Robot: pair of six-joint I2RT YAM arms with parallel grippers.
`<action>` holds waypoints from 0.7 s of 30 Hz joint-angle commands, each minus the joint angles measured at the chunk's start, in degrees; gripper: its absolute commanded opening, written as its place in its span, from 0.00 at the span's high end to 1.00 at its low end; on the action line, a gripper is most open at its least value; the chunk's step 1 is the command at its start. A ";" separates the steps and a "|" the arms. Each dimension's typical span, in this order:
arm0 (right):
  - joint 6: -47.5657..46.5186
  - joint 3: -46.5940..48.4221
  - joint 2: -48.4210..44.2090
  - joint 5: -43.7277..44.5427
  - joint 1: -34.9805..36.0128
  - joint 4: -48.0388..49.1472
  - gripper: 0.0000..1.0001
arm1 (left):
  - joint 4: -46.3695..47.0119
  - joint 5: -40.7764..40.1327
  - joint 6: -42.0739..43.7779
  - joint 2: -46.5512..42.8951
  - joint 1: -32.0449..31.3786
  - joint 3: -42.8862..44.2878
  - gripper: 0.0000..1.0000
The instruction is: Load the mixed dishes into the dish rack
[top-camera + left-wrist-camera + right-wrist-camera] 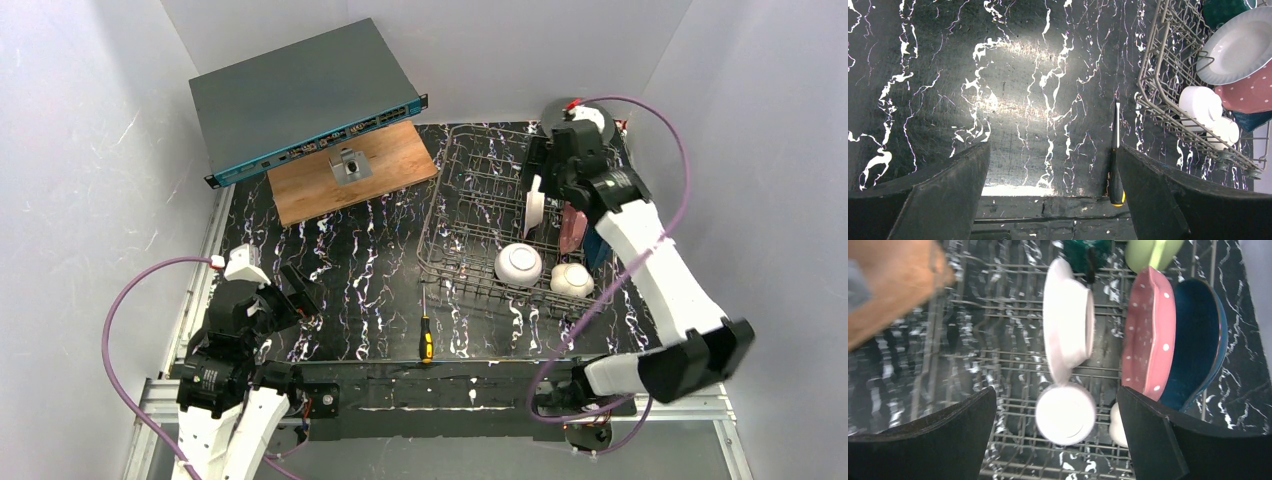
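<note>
Black table top (360, 270), white-veined, with a bright glare patch. Plain white walls (80, 150) enclose it left, rear and right. At its far-left corner lies a wooden board (390, 160), and a flat grey case (300, 90) with a blue front rests tilted above the board.

Robot lab booth: white walls (80, 150), black marbled table (370, 270), rack-mount switch (300, 95).

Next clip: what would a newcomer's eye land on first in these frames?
The wire dish rack at right stands out, holding a white plate and a pink dotted plate on edge, with the right arm poised over it. Then the lone screwdriver lying on the black marbled table by its near edge.
</note>
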 commanded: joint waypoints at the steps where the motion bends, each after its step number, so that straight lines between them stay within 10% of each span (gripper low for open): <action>1: 0.73 -2.58 -11.08 -11.88 0.23 1.82 0.02 | -0.76 -0.06 0.02 0.32 -0.20 -0.33 0.03; 8: -3.00 -16.10 -32.58 -26.12 0.17 15.60 0.02 | -0.83 -0.60 -0.15 -1.00 -0.20 -0.36 0.03; 21: 6.08 -21.13 -49.42 -14.64 0.20 8.90 0.02 | -0.99 -0.74 -0.16 -1.06 -0.20 -0.29 0.03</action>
